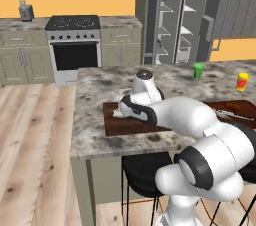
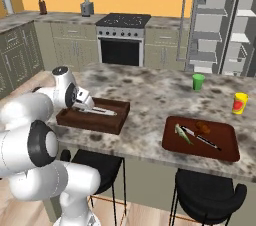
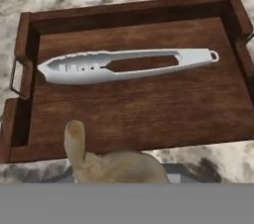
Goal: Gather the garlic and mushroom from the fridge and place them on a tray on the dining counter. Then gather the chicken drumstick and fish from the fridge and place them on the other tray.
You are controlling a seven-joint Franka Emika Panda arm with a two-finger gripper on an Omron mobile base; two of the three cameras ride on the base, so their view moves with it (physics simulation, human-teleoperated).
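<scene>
Green cup (image 1: pixel 199 71) (image 2: pixel 198 81): upright, well apart from the yellow container
Yellow container (image 1: pixel 242 82) (image 2: pixel 240 103): upright, red patch on its side
Stove (image 1: pixel 75 45) (image 2: pixel 121 40): silver, black hob and dark oven door, set between olive cabinets (image 1: pixel 22 60)
Toaster (image 1: pixel 26 12): grey, on the far worktop left of the stove
Orange wall (image 1: pixel 75 1): a bright band behind the stove
Stools (image 2: pixel 207 195): two round black seats, side by side
Floor (image 1: pixel 30 145): pale wooden planks
</scene>
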